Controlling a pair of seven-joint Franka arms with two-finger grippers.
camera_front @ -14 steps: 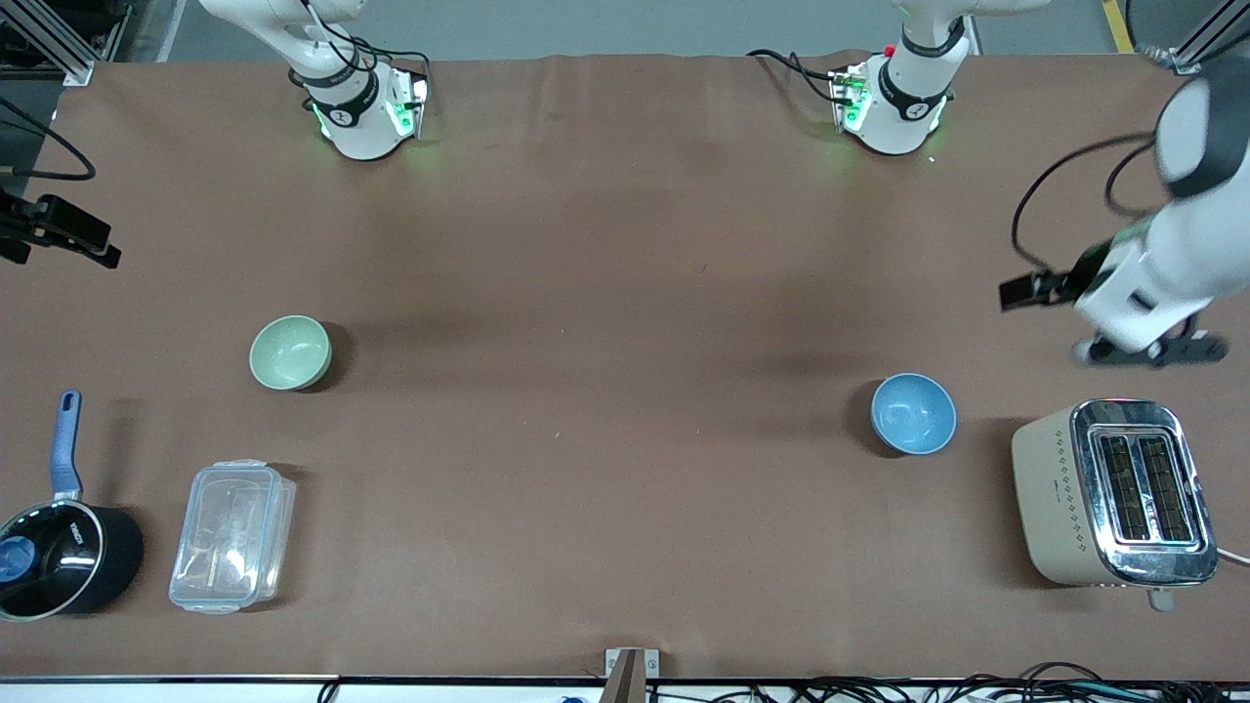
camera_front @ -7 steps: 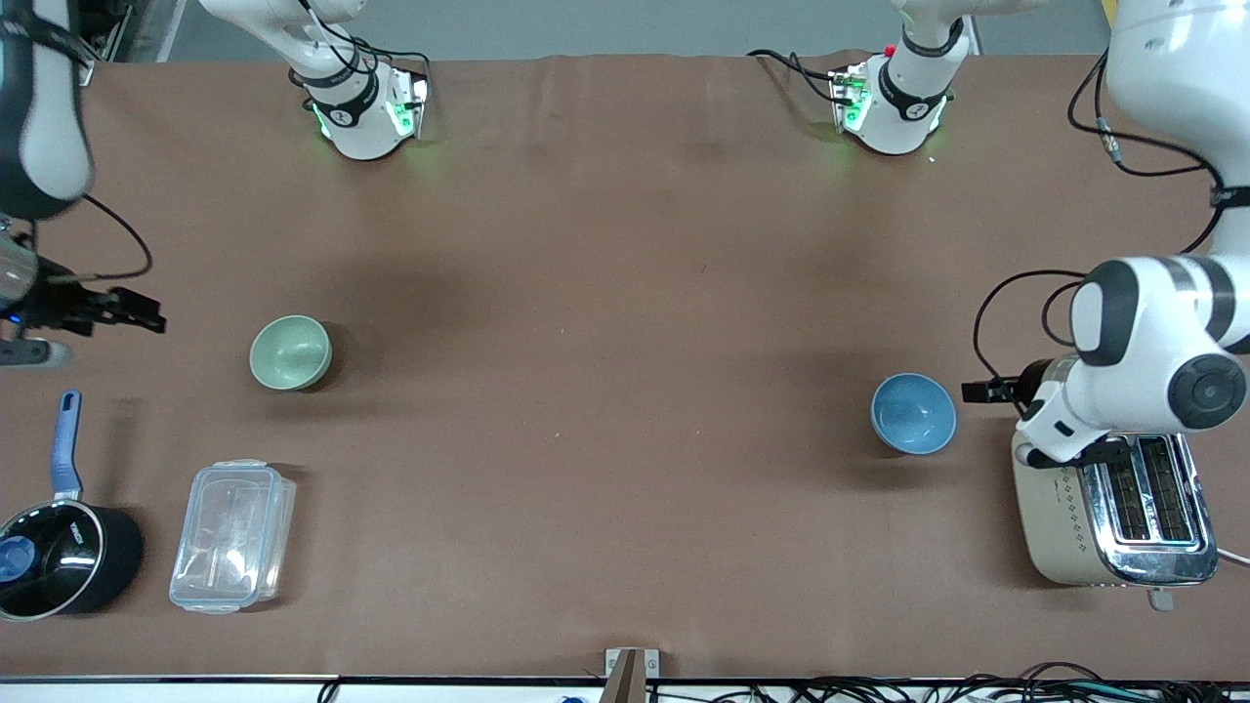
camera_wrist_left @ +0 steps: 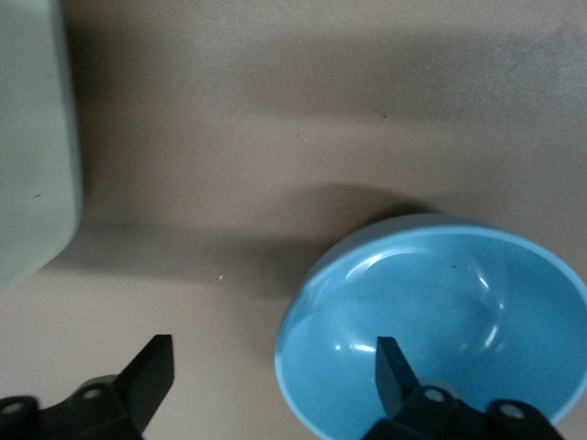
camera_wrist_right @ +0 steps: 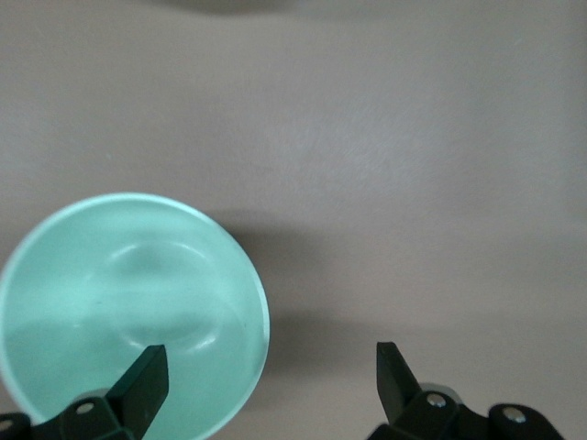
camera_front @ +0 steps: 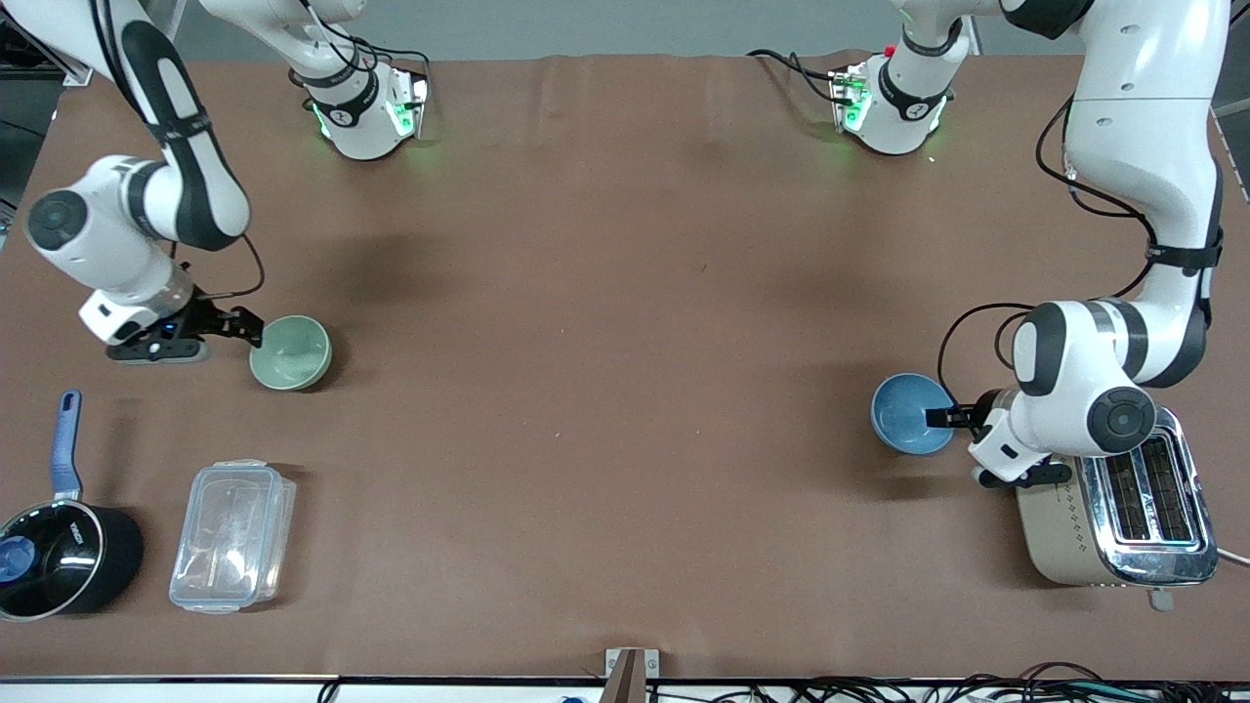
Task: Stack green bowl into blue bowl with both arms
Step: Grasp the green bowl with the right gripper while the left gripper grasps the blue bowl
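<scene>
The pale green bowl point(camera_front: 290, 352) sits upright toward the right arm's end of the table. My right gripper point(camera_front: 250, 331) is low at its rim, open. In the right wrist view the green bowl point(camera_wrist_right: 128, 312) has one finger point(camera_wrist_right: 147, 376) over its inside and the other off to the side, with the gripper point(camera_wrist_right: 268, 378) straddling the rim. The sky-blue bowl point(camera_front: 908, 414) sits upright toward the left arm's end. My left gripper point(camera_front: 937, 418) is open at its rim. In the left wrist view the gripper point(camera_wrist_left: 272, 368) straddles the blue bowl's point(camera_wrist_left: 440, 321) rim, one finger point(camera_wrist_left: 393, 367) inside.
A beige toaster point(camera_front: 1113, 498) stands beside the blue bowl, under the left arm's wrist; its side shows in the left wrist view point(camera_wrist_left: 32, 137). A black saucepan with a blue handle point(camera_front: 59, 561) and a clear plastic box point(camera_front: 232, 535) lie nearer the camera than the green bowl.
Both arms have swung in from the table's ends and come down; each open gripper now sits at its bowl's rim. The bowls have not moved.
</scene>
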